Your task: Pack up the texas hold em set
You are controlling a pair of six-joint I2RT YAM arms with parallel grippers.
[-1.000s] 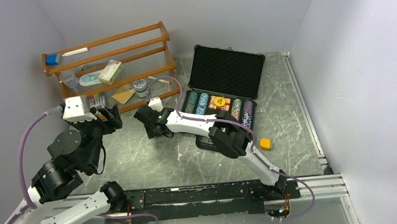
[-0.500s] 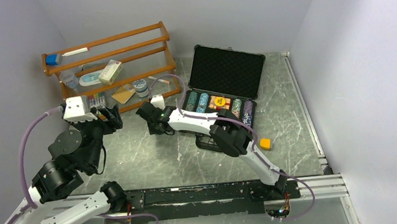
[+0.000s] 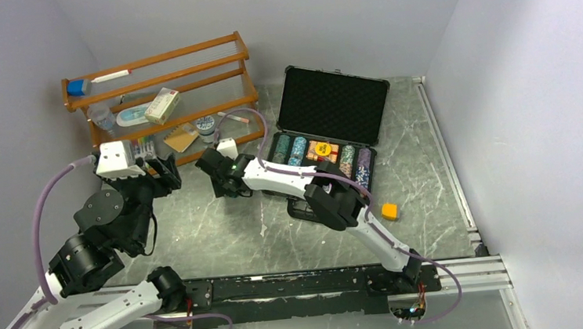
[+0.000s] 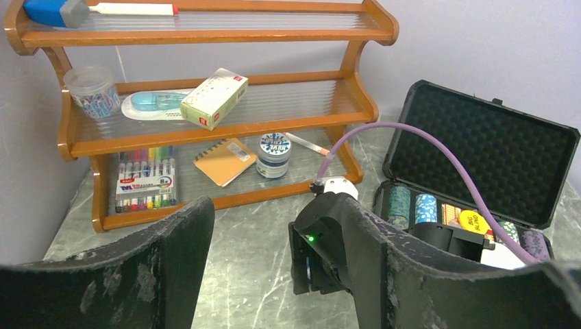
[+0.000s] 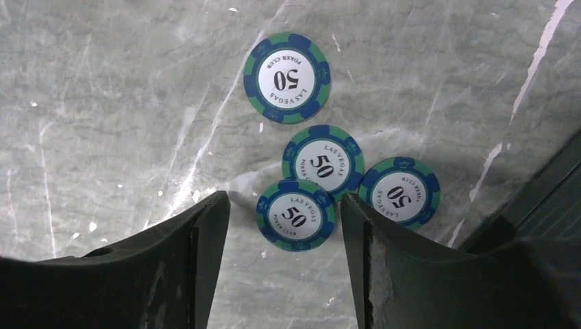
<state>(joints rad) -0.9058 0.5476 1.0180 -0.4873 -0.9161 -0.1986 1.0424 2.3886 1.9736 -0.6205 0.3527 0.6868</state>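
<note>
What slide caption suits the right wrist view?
Open right claw above four round green-and-blue poker chips on grey marbled table.

Open case point(image 4: 493, 137) beside wooden rack point(image 4: 205, 36)

Inside the case point(image 4: 479, 147), a round yellow button token point(image 4: 473, 221) carries "BIG BLIND" in black capitals. On the bench point(image 5: 103, 103) just beside the case lie four green-and-blue poker chips point(image 5: 323, 160). Each has a white centre printed with a large "50", with "LAS VEGAS" and "POKER CLUB" curving around it. On the chip nearest the case point(image 5: 399, 192) the "50" reads upside down. On the wooden rack point(image 4: 205, 130) left of the case, the round tin point(image 4: 274, 145) and the marker pack point(image 4: 145, 184) have labels printed too small to read.
</note>
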